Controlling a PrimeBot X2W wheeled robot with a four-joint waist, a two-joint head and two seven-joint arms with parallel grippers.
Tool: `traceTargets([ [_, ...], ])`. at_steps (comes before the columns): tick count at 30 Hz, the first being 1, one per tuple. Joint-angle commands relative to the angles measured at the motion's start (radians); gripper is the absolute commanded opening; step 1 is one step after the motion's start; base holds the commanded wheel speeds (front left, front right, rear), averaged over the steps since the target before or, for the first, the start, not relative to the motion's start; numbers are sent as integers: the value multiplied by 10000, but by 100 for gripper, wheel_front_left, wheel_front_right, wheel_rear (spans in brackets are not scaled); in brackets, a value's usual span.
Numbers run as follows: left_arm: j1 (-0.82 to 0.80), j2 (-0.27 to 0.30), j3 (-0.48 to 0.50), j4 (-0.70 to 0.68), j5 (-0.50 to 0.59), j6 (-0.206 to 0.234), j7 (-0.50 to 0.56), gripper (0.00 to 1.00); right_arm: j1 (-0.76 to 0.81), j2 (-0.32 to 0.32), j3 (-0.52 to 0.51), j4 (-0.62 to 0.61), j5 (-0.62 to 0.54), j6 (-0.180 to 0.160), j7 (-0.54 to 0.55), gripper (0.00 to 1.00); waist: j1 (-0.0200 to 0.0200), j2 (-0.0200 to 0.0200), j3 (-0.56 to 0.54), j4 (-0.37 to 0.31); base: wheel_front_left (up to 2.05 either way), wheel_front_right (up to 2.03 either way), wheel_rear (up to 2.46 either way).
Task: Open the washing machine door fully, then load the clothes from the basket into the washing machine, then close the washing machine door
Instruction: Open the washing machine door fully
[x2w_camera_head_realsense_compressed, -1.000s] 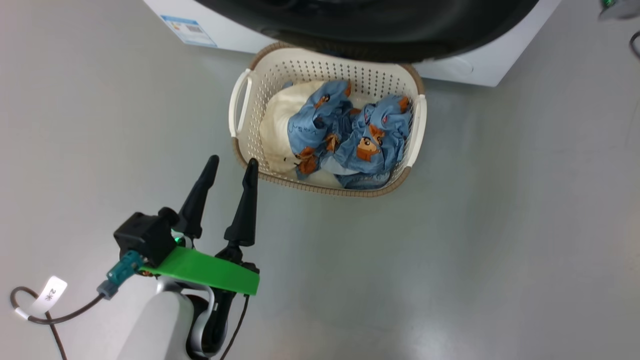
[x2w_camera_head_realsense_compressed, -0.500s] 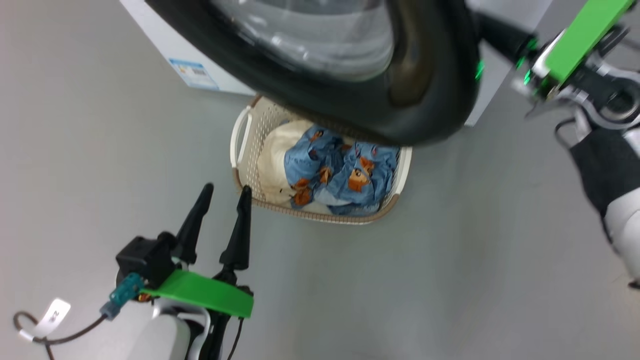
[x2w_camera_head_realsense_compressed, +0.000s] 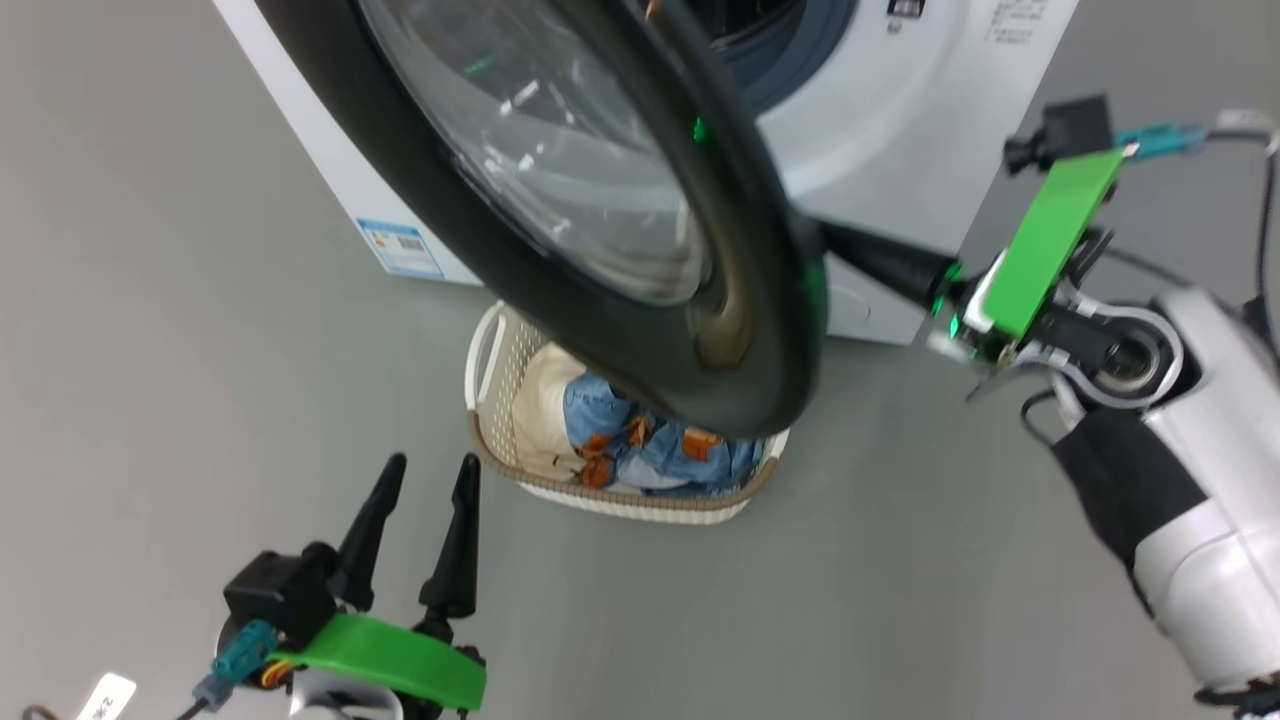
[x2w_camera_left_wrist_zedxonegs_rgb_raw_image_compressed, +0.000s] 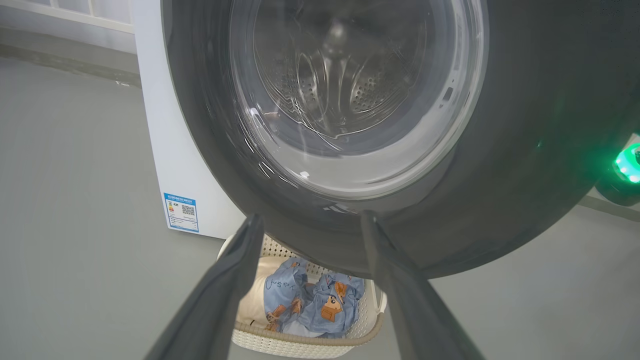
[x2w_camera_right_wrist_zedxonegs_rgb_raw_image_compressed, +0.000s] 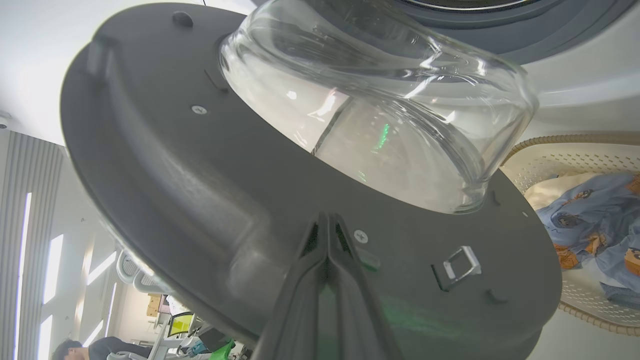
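Since the earlier head pictures the camera has tipped upward, so the basket (x2w_camera_head_realsense_compressed: 640, 503) sitting lower in frame is no move of its own. The real change is the right gripper (x2w_camera_head_realsense_compressed: 845, 245), which has come in and reaches behind the rim of the washing machine door (x2w_camera_head_realsense_compressed: 560, 200). Judgement: the opening step is in hand, with the door part-swung and not yet fully open. Loading has not begun.

Head view: the door stands out from the washing machine (x2w_camera_head_realsense_compressed: 900, 130) and overhangs the basket. The basket sits on the floor just in front of the machine, with the clothes (x2w_camera_head_realsense_compressed: 650, 450) inside it. Farther out from the machine, beyond the basket, the left gripper (x2w_camera_head_realsense_compressed: 432, 462) hovers with jaws spread wide and empty.

Left wrist view: the door has a glossy black rim and clear glass, and the perforated steel drum (x2w_camera_left_wrist_zedxonegs_rgb_raw_image_compressed: 340, 85) shows through it. A blue label (x2w_camera_left_wrist_zedxonegs_rgb_raw_image_compressed: 181, 212) sits low on the machine's white panel.

Right wrist view: the jaws are pressed shut and grip nothing. Their tips appear to touch the door's matt grey inner face, below the bulging glass bowl (x2w_camera_right_wrist_zedxonegs_rgb_raw_image_compressed: 380, 115) and near a metal latch hook (x2w_camera_right_wrist_zedxonegs_rgb_raw_image_compressed: 462, 267). The basket is cream perforated plastic. The cloth is soft and crumpled, a blue bear print over a cream piece.
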Motion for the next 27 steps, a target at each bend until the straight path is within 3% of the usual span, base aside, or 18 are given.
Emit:
traceTargets([
  [1, 29, 199, 368, -184, 130, -27, -65, 100, 228, 240, 185, -378, 47, 16, 88, 0, 0, 0, -323, 1, 0, 0, 0],
  [27, 846, 304, 478, -268, 191, -27, -65, 100, 1831, 1595, 824, -603, -106, 16, 294, 0, 0, 0, -1394, 1125, 0, 0, 0],
])
